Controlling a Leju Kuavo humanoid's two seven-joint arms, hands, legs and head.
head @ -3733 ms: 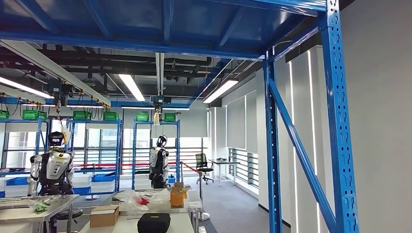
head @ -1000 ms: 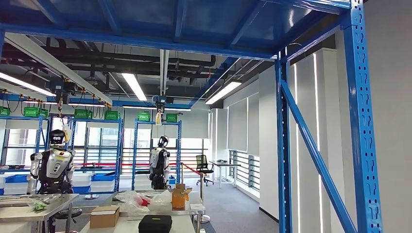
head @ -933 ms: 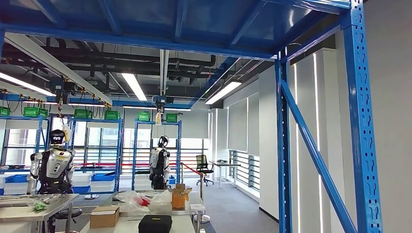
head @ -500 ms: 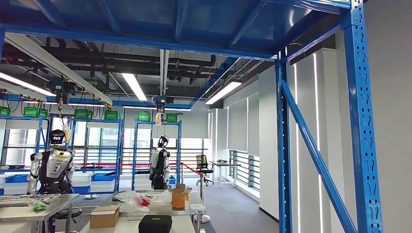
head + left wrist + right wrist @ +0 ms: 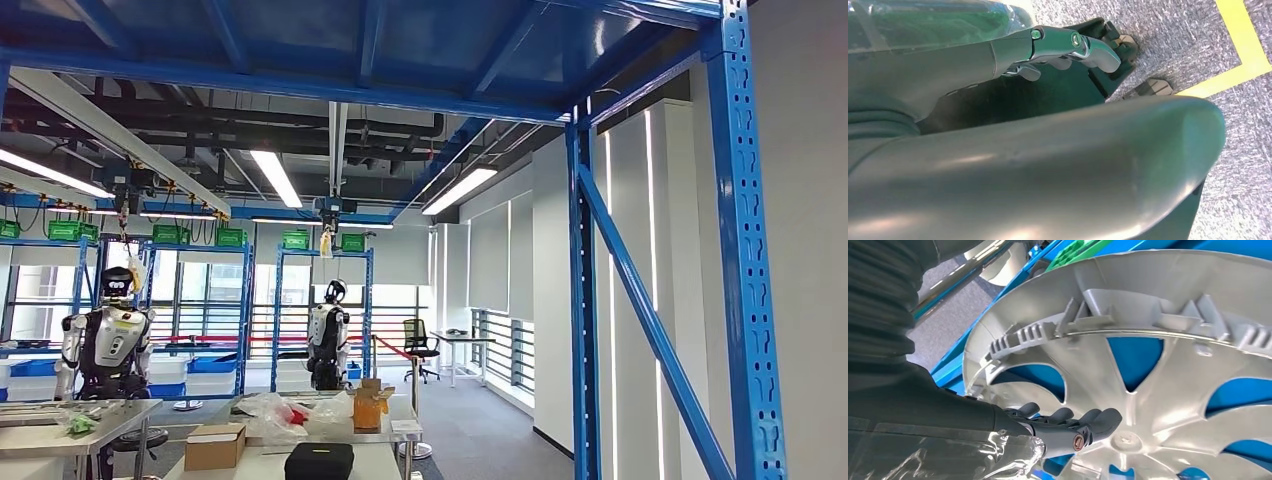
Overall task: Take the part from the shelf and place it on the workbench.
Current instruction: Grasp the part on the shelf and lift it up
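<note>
My right hand (image 5: 1068,426) reaches in at the lower middle of its wrist picture, fingers (image 5: 1098,419) stretched out together and laid against the inner face of the part (image 5: 1148,370), a silver wheel cover with ribbed clips round its rim and blue showing through its cut-outs. I cannot tell whether the thumb has closed on the far side, so I cannot say that I hold it; I judge I am feeling for a purchase near the hub, where the plastic is stiffest and the spokes give an edge to hook. The cover fills the right and upper parts of that picture, tilted, with the blue shelf frame (image 5: 998,315) behind it towards the upper left. My left hand (image 5: 1068,47) hangs by my side in the upper middle of its wrist picture, fingers loosely curled with nothing in them, over grey carpet (image 5: 1173,45) and a yellow floor line (image 5: 1243,55) at the upper right. From my head I look out under the blue rack post (image 5: 745,260) at the right towards a distant table (image 5: 300,462), lower left.
</note>
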